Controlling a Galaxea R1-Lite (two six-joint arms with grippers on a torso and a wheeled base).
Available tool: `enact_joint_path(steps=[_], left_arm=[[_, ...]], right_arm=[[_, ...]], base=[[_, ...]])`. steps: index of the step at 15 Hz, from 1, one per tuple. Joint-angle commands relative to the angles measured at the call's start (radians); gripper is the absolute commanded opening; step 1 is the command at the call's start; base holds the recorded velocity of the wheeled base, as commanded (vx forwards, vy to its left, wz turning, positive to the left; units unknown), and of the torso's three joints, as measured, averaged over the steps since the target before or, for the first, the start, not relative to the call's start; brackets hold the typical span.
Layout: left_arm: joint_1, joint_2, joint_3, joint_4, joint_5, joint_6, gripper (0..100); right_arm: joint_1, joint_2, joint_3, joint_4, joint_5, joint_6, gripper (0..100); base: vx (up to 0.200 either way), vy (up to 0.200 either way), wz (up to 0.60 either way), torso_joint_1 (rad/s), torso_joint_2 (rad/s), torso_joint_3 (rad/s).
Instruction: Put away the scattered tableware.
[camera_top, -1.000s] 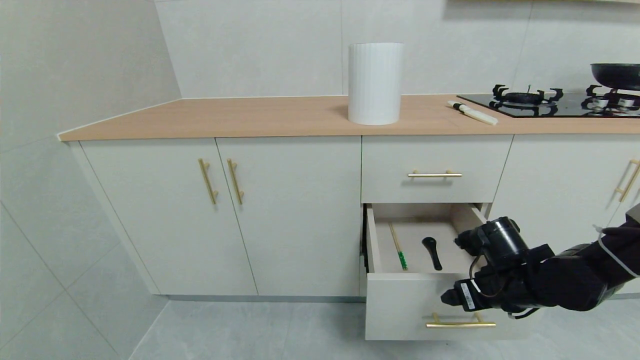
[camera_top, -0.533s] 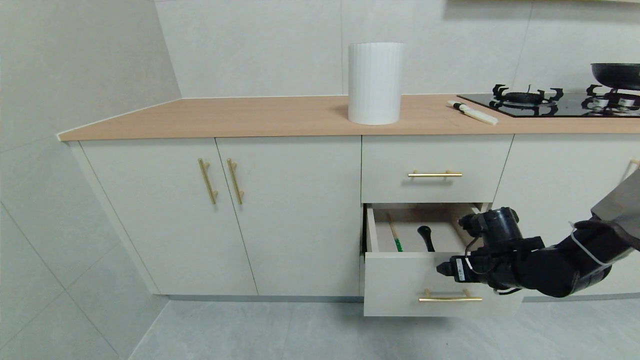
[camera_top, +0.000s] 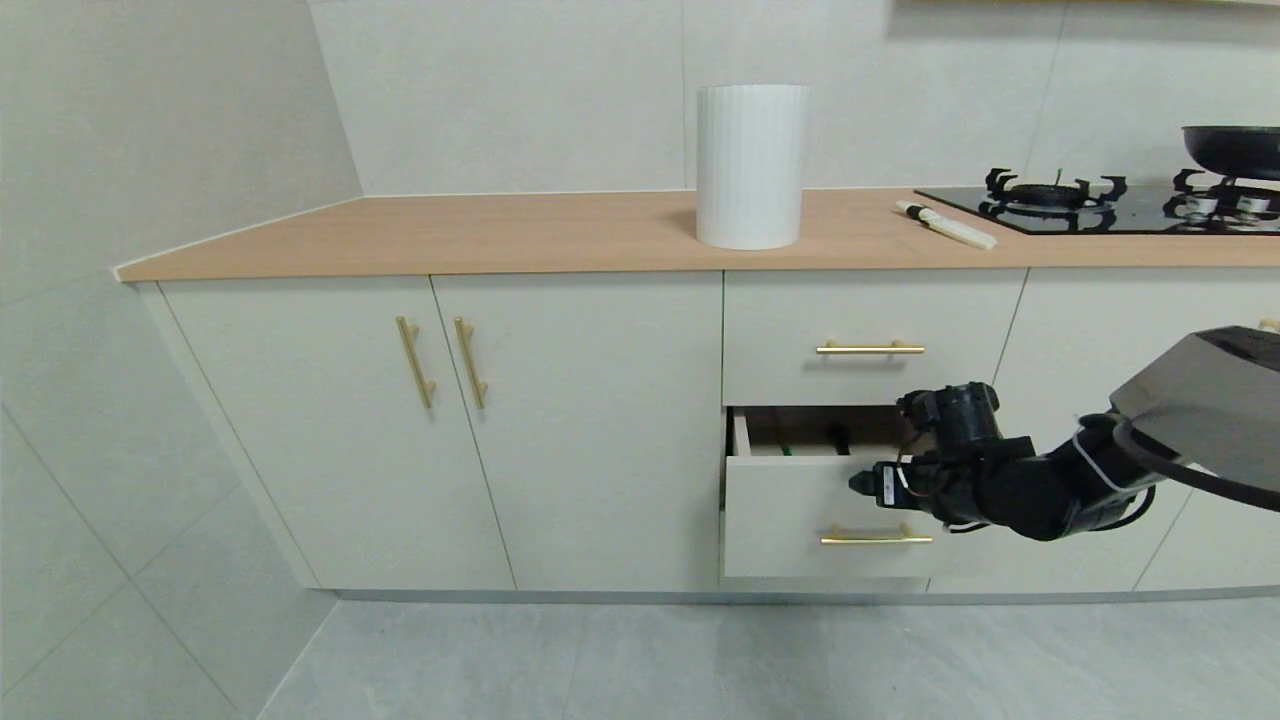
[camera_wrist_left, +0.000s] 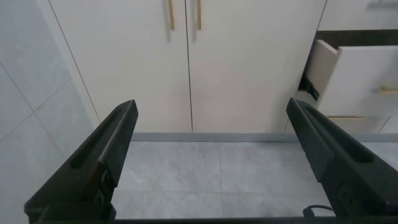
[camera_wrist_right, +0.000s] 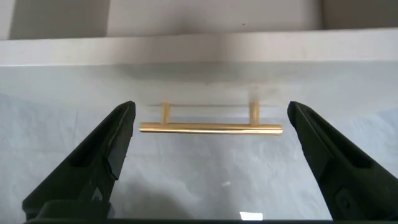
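The lower drawer (camera_top: 800, 500) stands about half open, its front well out from the cabinet face, with a dark gap along the top. In that gap only the ends of the tableware show: green-tipped chopsticks (camera_top: 790, 451) and, at their 3 o'clock, a black spoon (camera_top: 838, 436).

The right gripper (camera_wrist_right: 211, 162) is at the drawer front, at 12 o'clock of the brass handle (camera_top: 876, 539) in the head view. Its jaws are spread wide and hold nothing. From the wrist, the handle lies between and beyond the two fingers (camera_wrist_right: 99, 162). Whether they touch the panel I cannot tell.

The step in hand looks like pushing the drawer home. To do it well, press squarely on the panel near its middle, straight in along the runners, so that the drawer does not twist. Keep the fingers clear of the handle. Ease off near the end, so the spoon and chopsticks do not slide, and stop when the front sits flush with the upper drawer (camera_top: 870, 335).

The left gripper (camera_wrist_left: 211, 162) hangs low well back from the drawer, jaws wide apart and empty, facing the cabinet doors (camera_top: 440, 430).

On the counter (camera_top: 450, 235), a white ribbed container (camera_top: 750, 165) stands at the drawer's 12 o'clock. A pale utensil (camera_top: 945, 224) lies at 1 o'clock, just beside the stove (camera_top: 1100, 205), and probably needs putting away too.
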Motion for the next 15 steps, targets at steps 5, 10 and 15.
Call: enact_joint_path(steps=[5, 10, 15], left_arm=[[0.000, 0.000, 0.000, 0.000, 0.000, 0.000, 100], [0.000, 0.000, 0.000, 0.000, 0.000, 0.000, 100], [0.000, 0.000, 0.000, 0.000, 0.000, 0.000, 100]], right_arm=[[0.003, 0.106, -0.110, -0.016, -0.008, 0.095, 100], [0.006, 0.197, -0.165, -0.114, -0.068, 0.097, 100], [-0.011, 0.247, -0.210, -0.157, -0.085, 0.112, 100]], base=[[0.000, 0.000, 0.00, 0.000, 0.00, 0.000], [0.000, 0.000, 0.00, 0.000, 0.00, 0.000], [0.000, 0.000, 0.00, 0.000, 0.00, 0.000]])
